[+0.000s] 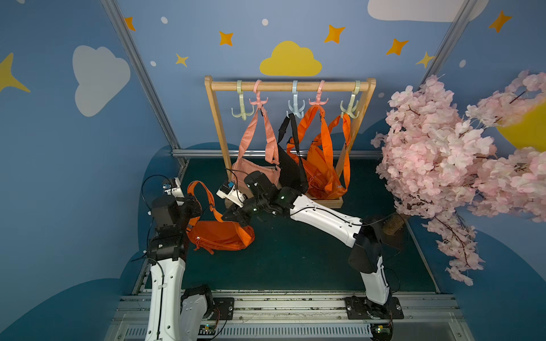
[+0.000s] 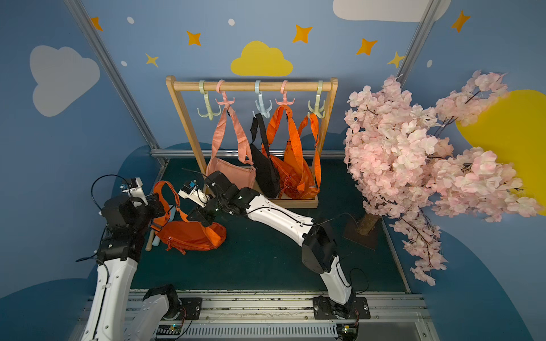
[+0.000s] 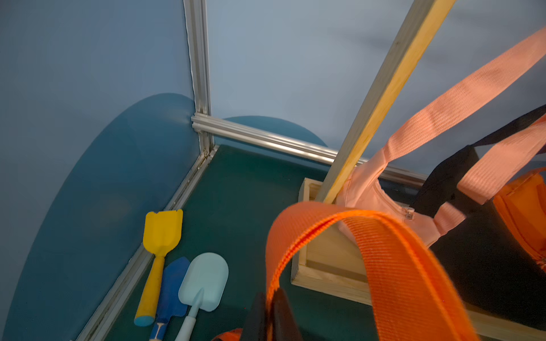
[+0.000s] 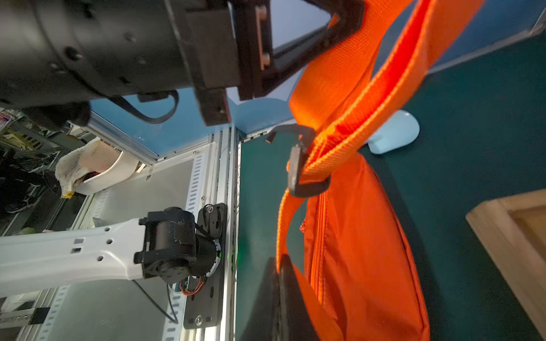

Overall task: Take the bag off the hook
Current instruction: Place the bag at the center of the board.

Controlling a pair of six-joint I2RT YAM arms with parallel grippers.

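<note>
An orange bag [image 1: 221, 236] [image 2: 189, 236] lies on the green table, left of and in front of the wooden rack [image 1: 289, 86]. It hangs from no hook. Its strap [image 1: 204, 192] [image 3: 384, 236] loops up between my two grippers. My left gripper [image 1: 193, 205] [image 3: 270, 295] is shut on the strap's left side, with the webbing pinched between its dark fingers. My right gripper [image 1: 236, 217] [image 4: 282, 262] is shut on the strap at the bag's right end [image 4: 360, 236]. The leftmost green hook [image 1: 242, 109] on the rail hangs empty.
A pink bag [image 1: 257, 174], a black bag [image 1: 291, 168] and two orange bags [image 1: 322, 171] hang on the other hooks. The rack's wooden base [image 3: 325, 274] is close behind the strap. Toy shovels [image 3: 161, 233] lie by the left wall. A pink blossom tree [image 1: 443, 147] fills the right.
</note>
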